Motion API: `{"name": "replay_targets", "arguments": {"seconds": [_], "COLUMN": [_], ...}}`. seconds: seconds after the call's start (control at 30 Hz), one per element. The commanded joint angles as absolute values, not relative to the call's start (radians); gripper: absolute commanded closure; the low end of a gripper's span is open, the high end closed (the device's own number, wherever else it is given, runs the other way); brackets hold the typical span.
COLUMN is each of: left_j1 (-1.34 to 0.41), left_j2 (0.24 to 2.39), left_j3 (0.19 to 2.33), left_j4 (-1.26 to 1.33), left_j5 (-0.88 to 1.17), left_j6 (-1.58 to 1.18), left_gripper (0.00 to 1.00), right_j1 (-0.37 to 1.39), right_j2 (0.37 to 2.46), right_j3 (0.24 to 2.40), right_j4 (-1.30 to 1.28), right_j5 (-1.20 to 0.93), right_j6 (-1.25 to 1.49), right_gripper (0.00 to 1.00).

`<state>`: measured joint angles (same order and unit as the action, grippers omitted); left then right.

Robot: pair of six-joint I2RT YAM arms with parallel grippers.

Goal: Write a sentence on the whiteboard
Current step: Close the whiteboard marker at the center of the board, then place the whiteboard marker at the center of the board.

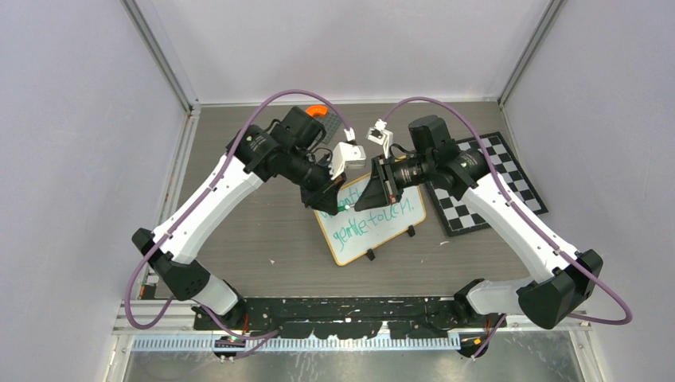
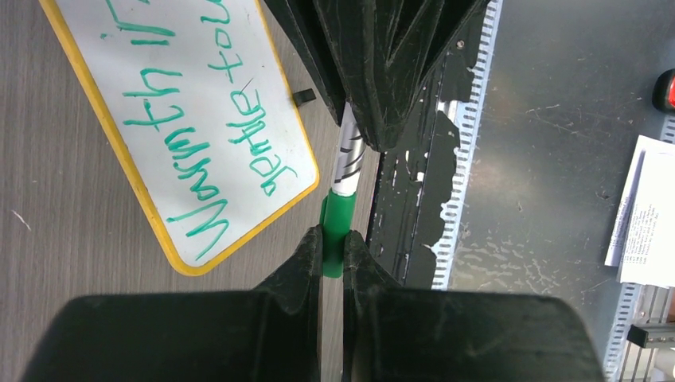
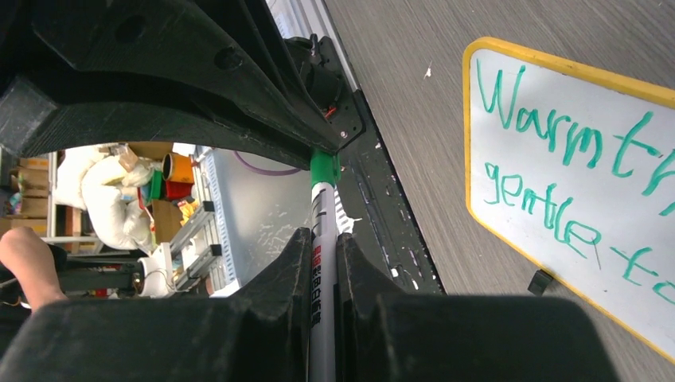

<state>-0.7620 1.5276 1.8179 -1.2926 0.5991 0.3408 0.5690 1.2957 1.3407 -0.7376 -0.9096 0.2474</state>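
Observation:
The whiteboard (image 1: 380,237), white with an orange-tan frame, lies on the table between the arms. The sentence (image 1: 374,219) is on it in green, in two lines: "Warmth i…" and "gentle tou…" show in the left wrist view (image 2: 203,151) and the right wrist view (image 3: 557,139). My two grippers meet above the board's far left corner. My left gripper (image 2: 333,253) is shut on the marker's green cap (image 2: 336,227). My right gripper (image 3: 322,255) is shut on the white marker barrel (image 3: 321,227). Cap and barrel are in line and joined.
A black-and-white checkerboard (image 1: 485,187) lies right of the whiteboard. An orange object (image 1: 316,111) sits at the back behind the left arm. A black mounting rail (image 1: 342,306) runs along the near edge. White papers (image 2: 645,215) lie beyond the rail.

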Motion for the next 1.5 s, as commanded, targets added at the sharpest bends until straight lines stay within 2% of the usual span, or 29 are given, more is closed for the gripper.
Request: {"name": "replay_targets", "arguments": {"seconds": [0.0, 0.3, 0.47, 0.53, 0.67, 0.73, 0.87, 0.97, 1.1, 1.23, 1.47], "left_j1": [-0.804, -0.921, -0.929, -0.904, -0.757, -0.668, -0.53, -0.511, -0.51, -0.513, -0.571], "left_j2": [1.512, 1.513, 1.506, 1.486, 1.426, 1.393, 1.333, 1.31, 1.316, 1.362, 1.383], "left_j3": [1.895, 1.897, 1.896, 1.898, 1.882, 1.852, 1.737, 1.663, 1.606, 1.608, 1.573], "left_j4": [-1.005, -0.986, -1.028, -1.049, -1.062, -1.039, -0.948, -0.901, -0.87, -0.917, -0.947], "left_j5": [0.663, 0.448, 0.392, 0.371, 0.535, 0.631, 0.841, 0.902, 0.923, 1.032, 1.114], "left_j6": [0.28, 0.344, 0.392, 0.402, 0.369, 0.33, 0.226, 0.189, 0.141, 0.131, 0.136], "left_gripper": [1.0, 1.0, 0.98, 0.88, 0.54, 0.43, 0.33, 0.27, 0.27, 0.3, 0.52], "right_j1": [0.599, 0.599, 0.565, 0.52, 0.436, 0.42, 0.415, 0.419, 0.458, 0.509, 0.526], "right_j2": [1.319, 1.339, 1.34, 1.339, 1.322, 1.318, 1.288, 1.271, 1.271, 1.279, 1.286], "right_j3": [1.31, 1.309, 1.345, 1.369, 1.395, 1.408, 1.375, 1.346, 1.356, 1.409, 1.438], "right_j4": [-0.66, -0.636, -0.679, -0.709, -0.71, -0.701, -0.562, -0.472, -0.491, -0.622, -0.669], "right_j5": [-0.934, -0.945, -0.946, -0.952, -0.992, -1.002, -1.044, -1.085, -1.116, -1.091, -1.051], "right_j6": [0.317, 0.369, 0.322, 0.299, 0.298, 0.307, 0.402, 0.466, 0.436, 0.311, 0.255], "right_gripper": [1.0, 1.0, 1.0, 1.0, 1.0, 1.0, 1.0, 1.0, 1.0, 1.0, 1.0]}}
